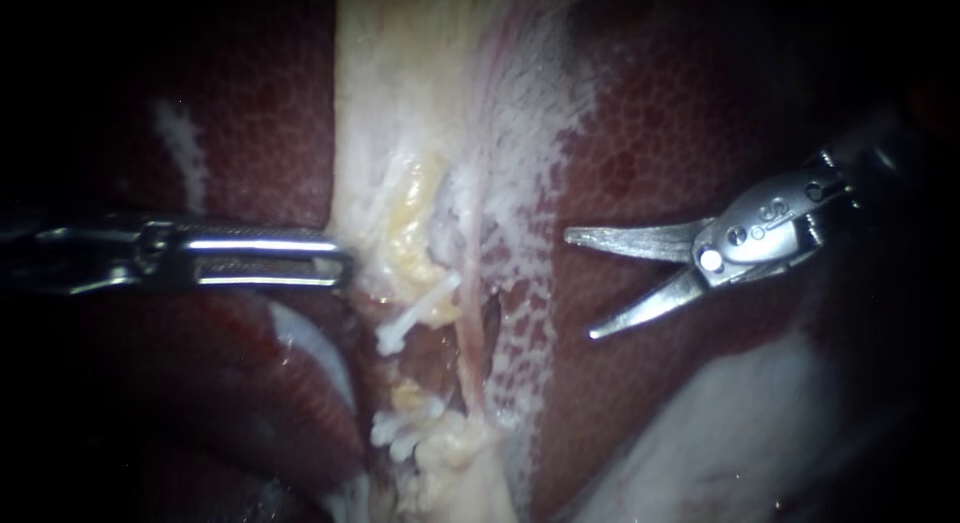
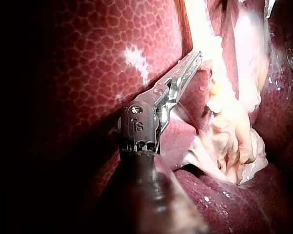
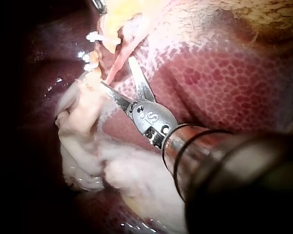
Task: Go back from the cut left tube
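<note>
Red, speckled liver (image 1: 650, 153) lies all around the cut left tube (image 1: 418, 307), whose white ends sit apart in the pale tissue (image 1: 390, 123). My right instrument (image 1: 578, 285) is well to the right of that tube, its two blades spread wide with nothing between them. My left instrument (image 1: 340, 262) lies just left of the tube, jaws pressed together, tip touching the pale tissue.

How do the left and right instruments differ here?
The left instrument ends in a long, blunt, slotted tip; the right instrument ends in two pointed blades, spread open. The left instrument's tip meets the edge of the pale tissue; the right instrument's blades lie over the liver, apart from it. Both are metal and point toward that tissue.
</note>
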Action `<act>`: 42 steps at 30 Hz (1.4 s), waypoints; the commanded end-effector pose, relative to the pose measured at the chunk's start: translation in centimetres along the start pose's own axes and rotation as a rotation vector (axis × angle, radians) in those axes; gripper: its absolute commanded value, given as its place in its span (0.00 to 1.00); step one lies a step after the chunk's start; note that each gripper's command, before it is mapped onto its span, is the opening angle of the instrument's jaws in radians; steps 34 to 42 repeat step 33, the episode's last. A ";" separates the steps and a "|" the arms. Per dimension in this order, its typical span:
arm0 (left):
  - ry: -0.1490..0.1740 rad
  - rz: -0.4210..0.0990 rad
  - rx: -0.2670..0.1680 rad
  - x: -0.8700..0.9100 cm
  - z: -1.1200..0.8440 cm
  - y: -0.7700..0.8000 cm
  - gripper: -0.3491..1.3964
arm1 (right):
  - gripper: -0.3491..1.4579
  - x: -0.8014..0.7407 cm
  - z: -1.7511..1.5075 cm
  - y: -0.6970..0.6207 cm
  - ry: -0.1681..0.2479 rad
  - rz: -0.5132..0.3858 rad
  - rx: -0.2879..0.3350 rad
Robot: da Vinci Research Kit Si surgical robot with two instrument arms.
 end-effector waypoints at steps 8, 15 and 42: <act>0.005 -0.003 0.006 0.02 0.02 -0.01 0.00 | 0.99 -0.01 -0.02 0.00 -0.014 -0.007 -0.023; 0.006 -0.003 0.007 0.02 0.01 -0.02 0.00 | 0.99 -0.01 -0.07 0.03 -0.015 -0.011 -0.024; 0.006 -0.003 0.008 0.02 0.00 -0.01 0.00 | 0.99 -0.02 -0.08 0.02 -0.017 -0.010 -0.028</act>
